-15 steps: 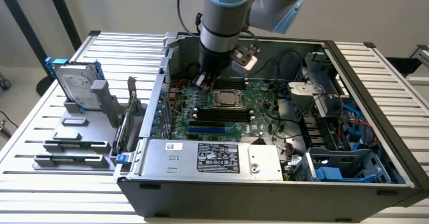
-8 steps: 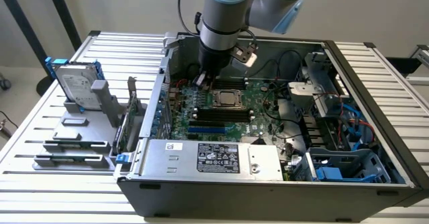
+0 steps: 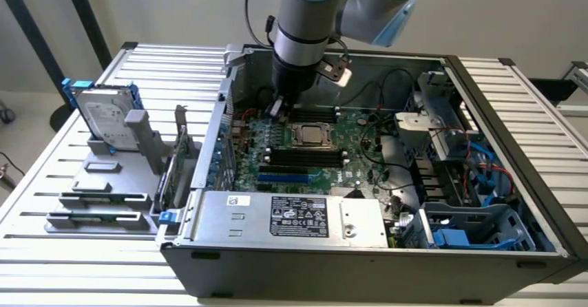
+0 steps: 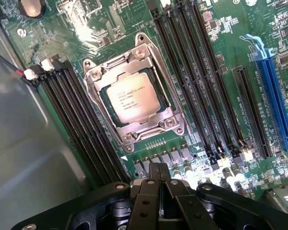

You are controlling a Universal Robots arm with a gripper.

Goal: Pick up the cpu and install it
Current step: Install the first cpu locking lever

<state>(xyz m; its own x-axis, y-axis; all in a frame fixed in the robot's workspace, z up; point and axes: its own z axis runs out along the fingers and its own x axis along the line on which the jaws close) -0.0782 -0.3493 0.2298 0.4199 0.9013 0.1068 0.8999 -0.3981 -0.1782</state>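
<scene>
The cpu (image 4: 134,98), a small square chip with a silver-grey printed top, lies flat in the metal socket frame (image 4: 151,128) on the green motherboard (image 3: 354,162). In the exterior view the cpu (image 3: 310,134) sits mid-board inside the open computer case. My gripper (image 3: 277,109) hangs just above the board, a little toward the exterior view's left and behind the socket. In the wrist view the black fingertips of the gripper (image 4: 159,178) are pressed together with nothing between them, away from the cpu.
Black memory slots (image 4: 201,81) flank the socket, and a blue slot (image 4: 276,103) lies beyond them. The case walls (image 3: 220,114), power supply (image 3: 294,216) and drive cage (image 3: 469,228) surround the board. A hard drive with blue rails (image 3: 103,118) stands on grey holder blocks (image 3: 101,183) outside.
</scene>
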